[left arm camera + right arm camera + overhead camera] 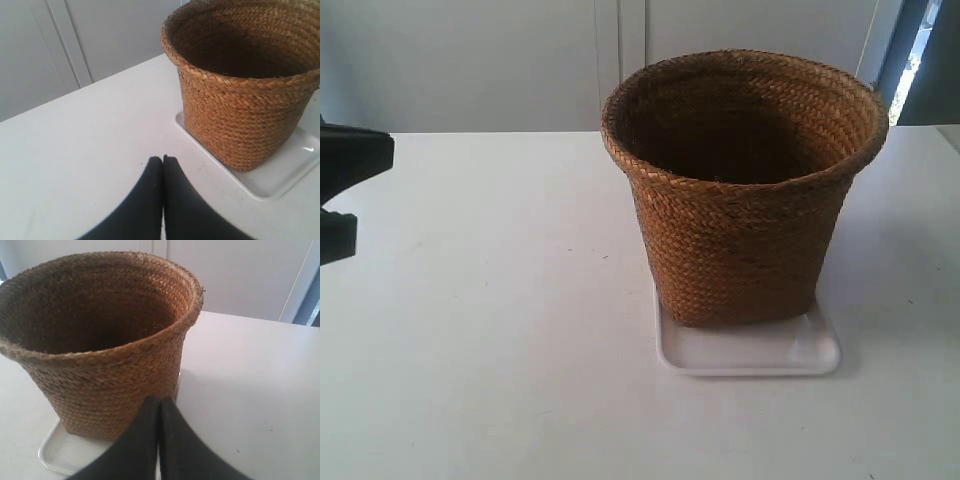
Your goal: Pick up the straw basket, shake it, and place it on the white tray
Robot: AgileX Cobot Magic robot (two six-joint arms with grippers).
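As the job stands now: the straw basket point(740, 250) sits upright on the white tray point(750, 358), so lifting, shaking and setting down look done. I think nothing big is left, maybe only moving the tools away.
Left tool point(163, 159): two black fingers pressed together, holding nothing. It is over the worktop point(75, 150), near the tray but not touching it.
Right tool point(159, 401): black fingers together too, and empty. It is close to the basket's side; I cannot tell if it touches.
Worktop: flat, white and smooth, with a few tiny specks.
White tray: shiny hard plastic, a rectangle with round corners and a low edge.
Straw basket: brown braided straw, rough and bumpy. It has a round wide top, a narrower bottom and a dark inside. Its base fills most of the tray.
Far back: plain pale panels point(620, 60) with thin upright seams.
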